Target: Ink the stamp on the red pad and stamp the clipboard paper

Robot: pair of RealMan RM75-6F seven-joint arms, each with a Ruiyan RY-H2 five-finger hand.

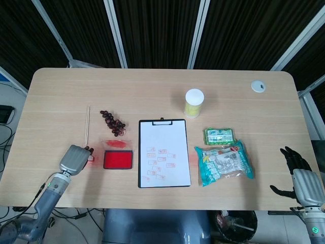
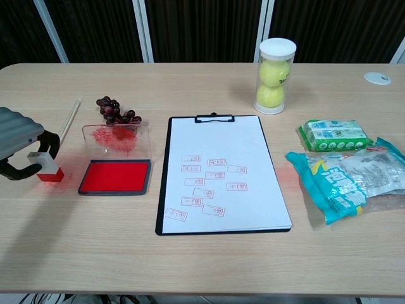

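Observation:
The stamp (image 2: 46, 166), a small white block with a red base, stands on the table left of the red ink pad (image 2: 115, 177) (image 1: 118, 159). My left hand (image 2: 22, 149) (image 1: 75, 159) curls around the stamp, which sits between its fingers and thumb. The pad's clear lid (image 2: 117, 139) is tipped open behind it. The clipboard (image 2: 221, 174) (image 1: 163, 152) lies right of the pad, and its paper bears several red prints. My right hand (image 1: 299, 175) hovers off the table's right front corner, fingers spread, holding nothing.
Dark grapes (image 2: 117, 113) and a thin wooden stick (image 2: 69, 120) lie behind the pad. A tube of tennis balls (image 2: 276, 76) stands behind the clipboard. A green packet (image 2: 334, 134) and a blue snack bag (image 2: 351, 183) lie right of it. A white disc (image 2: 377, 78) sits far right.

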